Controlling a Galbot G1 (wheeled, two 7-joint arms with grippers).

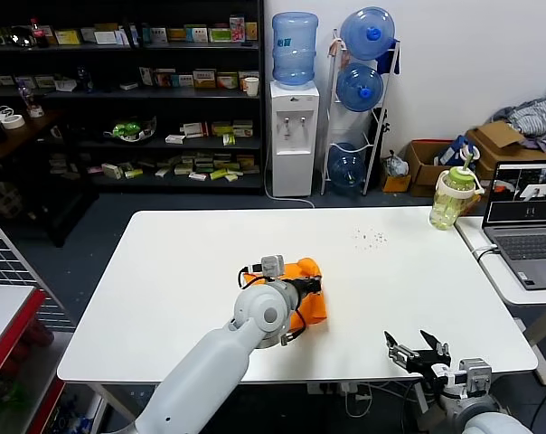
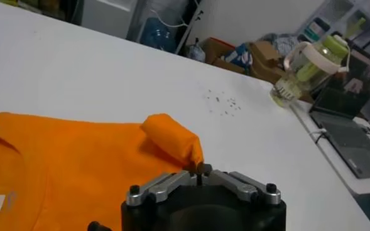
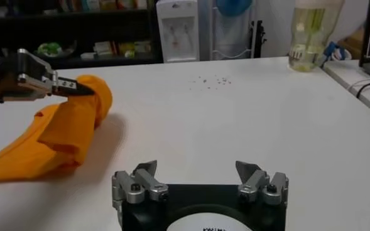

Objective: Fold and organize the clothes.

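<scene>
Your left end effector [image 3: 78, 86] is clamped on the orange T-shirt [image 1: 311, 287], mid-counter [image 1: 164, 298], partly folded and bunched; tidying remains. Right end effector [image 1: 416, 352] is idle with fingers spread at the near edge.

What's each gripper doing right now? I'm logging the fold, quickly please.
Left gripper: shut on the orange T-shirt, pinching a raised fold.
Right gripper: open, empty, low over the table near its front edge.
</scene>
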